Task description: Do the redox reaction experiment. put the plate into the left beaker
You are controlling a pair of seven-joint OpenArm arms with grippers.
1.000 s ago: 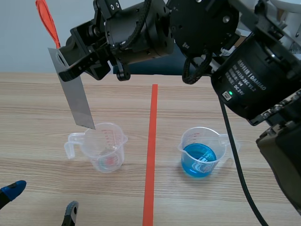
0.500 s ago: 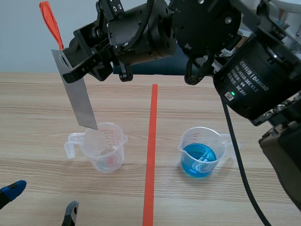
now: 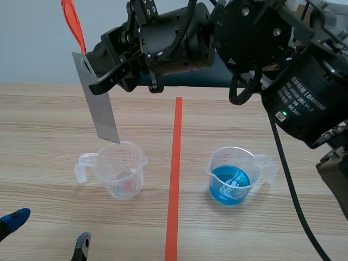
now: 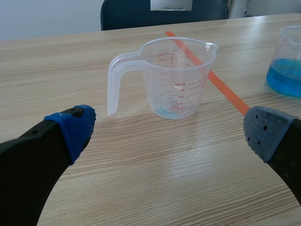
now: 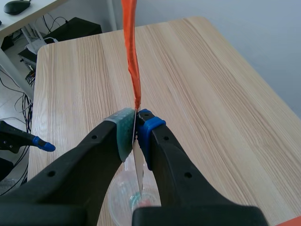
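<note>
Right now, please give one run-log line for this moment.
right gripper: shut on metal plate | plate tip: at left beaker rim | left gripper: open, facing beaker

Right arm point(image 3: 244, 38) black, bulky round joints, white lettering point(image 3: 304, 89), green light point(image 3: 281, 115), thin black cable point(image 3: 284, 166). Left gripper point(image 4: 169, 127) pads point(image 4: 75, 129) blue and grey-blue, dotted; right gripper point(image 5: 135, 129) pads grey-green and blue.
</note>
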